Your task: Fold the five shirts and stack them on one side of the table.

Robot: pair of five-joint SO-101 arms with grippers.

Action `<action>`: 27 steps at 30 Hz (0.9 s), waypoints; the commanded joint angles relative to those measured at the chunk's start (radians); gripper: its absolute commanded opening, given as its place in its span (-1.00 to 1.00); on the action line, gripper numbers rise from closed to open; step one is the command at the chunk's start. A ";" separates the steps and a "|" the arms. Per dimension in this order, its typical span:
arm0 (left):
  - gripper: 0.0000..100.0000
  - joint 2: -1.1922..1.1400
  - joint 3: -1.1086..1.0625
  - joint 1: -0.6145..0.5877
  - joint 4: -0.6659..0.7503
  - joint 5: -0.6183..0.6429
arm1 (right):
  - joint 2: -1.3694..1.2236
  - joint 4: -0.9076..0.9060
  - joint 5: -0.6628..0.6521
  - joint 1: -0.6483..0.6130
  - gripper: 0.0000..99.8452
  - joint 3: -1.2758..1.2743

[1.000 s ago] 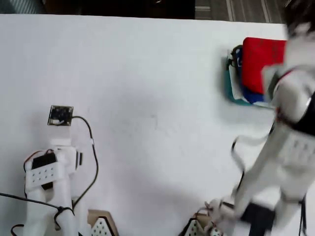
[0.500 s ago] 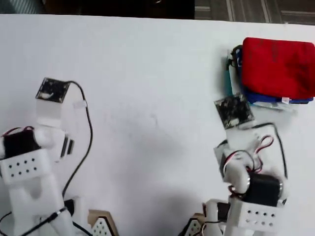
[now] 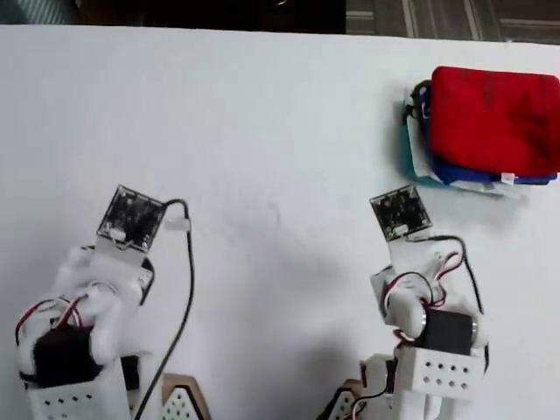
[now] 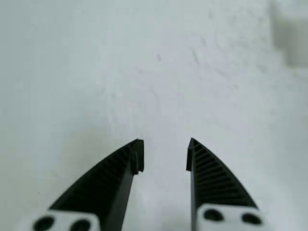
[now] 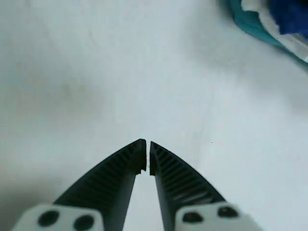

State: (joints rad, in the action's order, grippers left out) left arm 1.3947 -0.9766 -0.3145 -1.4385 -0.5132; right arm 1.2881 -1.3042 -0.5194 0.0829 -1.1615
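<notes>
A stack of folded shirts (image 3: 486,127) lies at the far right of the white table (image 3: 262,131), a red shirt (image 3: 494,118) on top, with blue, white and teal layers under it. A teal and blue corner of the stack (image 5: 269,19) shows in the right wrist view. My right gripper (image 5: 147,156) hangs shut over bare table, short of the stack, nothing between its fingers. My left gripper (image 4: 163,156) is open over bare table with nothing in it. In the high view the left arm (image 3: 96,289) sits at the near left and the right arm (image 3: 420,289) at the near right, below the stack.
Both arm bases stand at the near table edge, with a black cable (image 3: 184,289) trailing from the left arm. A dark floor strip lies beyond the far edge.
The right arm has swung back from the stack and folded in near its base. The left arm has pulled back toward the near edge.
</notes>
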 commanded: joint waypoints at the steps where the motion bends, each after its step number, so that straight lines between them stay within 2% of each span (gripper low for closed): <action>1: -0.67 0.005 -0.084 -0.057 0.101 -0.012 | 0.018 0.094 0.003 -0.002 -0.96 -0.117; 7: -0.67 0.005 -0.318 -0.123 0.287 -0.006 | 0.018 0.170 0.003 -0.002 -0.96 -0.235; 11: -0.67 0.005 -0.400 -0.127 0.290 -0.005 | 0.018 0.170 0.005 -0.002 -0.96 -0.264; 13: -0.67 0.005 -0.421 -0.121 0.238 -0.002 | 0.018 0.170 0.028 -0.001 -0.96 -0.272; 15: -0.67 0.005 -0.423 -0.126 0.229 0.048 | 0.018 0.179 0.129 0.004 -0.96 -0.275; 18: -0.67 0.005 -0.430 -0.126 0.221 0.199 | 0.018 0.223 0.272 -0.004 -0.96 -0.301; 21: -0.67 0.005 -0.487 -0.115 0.241 0.304 | 0.018 0.303 0.261 -0.004 -0.96 -0.364; 27: -0.66 0.005 -0.564 -0.100 0.281 0.327 | 0.019 0.337 0.252 -0.002 -0.96 -0.436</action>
State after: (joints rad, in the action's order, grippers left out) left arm 1.3871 -1.5351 -0.4327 -1.1853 -0.2002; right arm 1.2881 -0.9774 -0.2723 0.0829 -1.6003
